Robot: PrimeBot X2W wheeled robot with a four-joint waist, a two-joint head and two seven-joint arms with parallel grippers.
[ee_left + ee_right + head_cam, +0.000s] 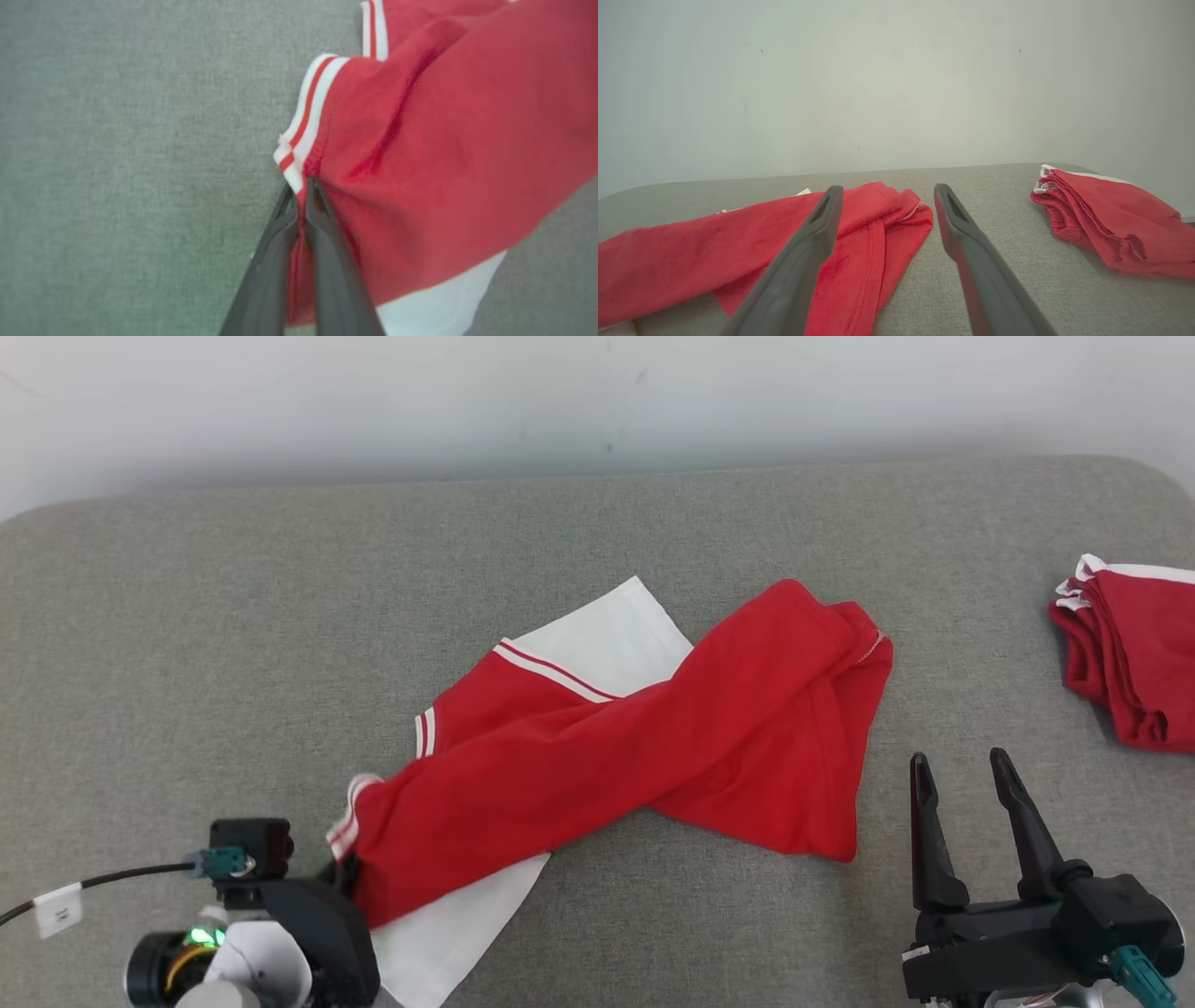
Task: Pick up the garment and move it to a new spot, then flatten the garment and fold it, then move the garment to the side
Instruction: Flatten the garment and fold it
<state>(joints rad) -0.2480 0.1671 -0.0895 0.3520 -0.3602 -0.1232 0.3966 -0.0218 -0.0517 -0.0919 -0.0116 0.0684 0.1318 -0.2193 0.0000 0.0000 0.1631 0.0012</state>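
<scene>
The garment (pixel 644 737) is a red and white shirt with striped trim, lying crumpled and twisted across the middle of the grey surface. My left gripper (pixel 302 186) is shut on the garment (pixel 420 154) at its lower left corner, just below a white striped cuff (pixel 308 112); in the head view that gripper (pixel 347 870) sits at the cloth's near left end. My right gripper (pixel 962 773) stands open right of the garment's red hem, with nothing between its fingers. The right wrist view has the garment (pixel 859 233) lying behind the left finger (pixel 808 252).
A second red garment (pixel 1134 649) with white trim lies folded at the right edge of the grey padded surface (pixel 233 644), also in the right wrist view as a folded red pile (pixel 1115 224). A pale wall (pixel 560 392) rises behind the surface's far edge.
</scene>
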